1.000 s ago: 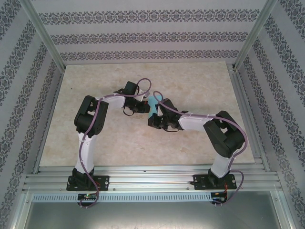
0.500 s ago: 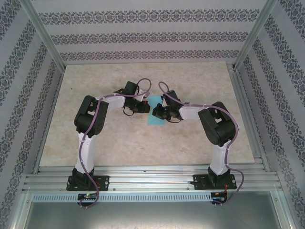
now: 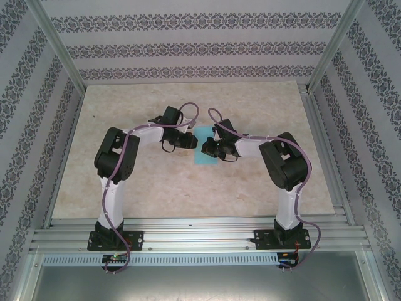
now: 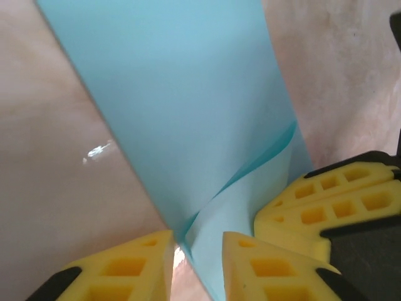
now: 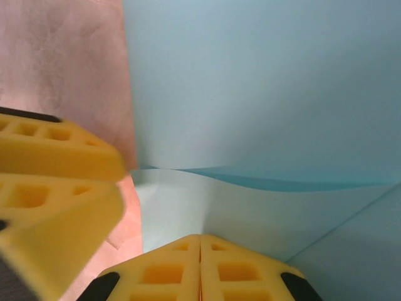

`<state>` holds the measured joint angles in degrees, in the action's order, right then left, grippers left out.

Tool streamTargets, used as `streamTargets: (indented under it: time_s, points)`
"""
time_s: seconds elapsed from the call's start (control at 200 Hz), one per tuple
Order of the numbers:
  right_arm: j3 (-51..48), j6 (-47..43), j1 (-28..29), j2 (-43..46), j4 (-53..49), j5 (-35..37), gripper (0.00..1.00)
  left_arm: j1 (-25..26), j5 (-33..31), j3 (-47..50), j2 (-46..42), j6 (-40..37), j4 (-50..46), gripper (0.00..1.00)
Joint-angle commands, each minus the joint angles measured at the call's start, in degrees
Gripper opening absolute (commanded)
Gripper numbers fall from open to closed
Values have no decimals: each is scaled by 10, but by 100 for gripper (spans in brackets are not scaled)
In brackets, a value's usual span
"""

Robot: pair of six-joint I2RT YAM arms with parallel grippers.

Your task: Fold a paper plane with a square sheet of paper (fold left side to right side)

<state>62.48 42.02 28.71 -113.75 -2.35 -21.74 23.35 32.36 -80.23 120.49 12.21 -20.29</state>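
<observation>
Left gripper (image 4: pixel 197 241): jaws a narrow gap apart, the folded corner of the square sheet of paper (image 4: pixel 188 94) sitting in that gap. Right gripper (image 5: pixel 200 241): fingers pressed together, tips at the sheet, pinch unclear. Sheet lies folded on the table (image 3: pixel 263 106) between both grippers, top layer bowed up.

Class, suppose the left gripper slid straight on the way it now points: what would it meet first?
Most likely the blue paper. Its raised edge sits between the parted jaws of the left gripper, and the rest of it lies straight ahead. How high that edge lifts is unclear.
</observation>
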Motion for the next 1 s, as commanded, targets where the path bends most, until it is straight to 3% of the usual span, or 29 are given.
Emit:
streamTargets:
  time_s: [0.0, 0.2, 0.395, 0.56, 0.994]
  points:
    - [-22, -11, -3, -17, -42, 37, 8, -8, -34, 28, -72, -7, -11, 28]
    - [-19, -9, -3, -15, -39, 32, 7, 12, 42, 151, -139, 60, 89, 20]
    - [-16, -6, -2, -12, -40, 28, 8, 57, 80, 204, -115, 132, 192, 18]
    - [-15, -6, -1, -10, -40, 28, 8, 64, 60, 198, -89, 157, 215, 17]
    - [-10, -7, -1, -10, -42, 24, 8, 64, 30, 187, -110, 135, 181, 11]
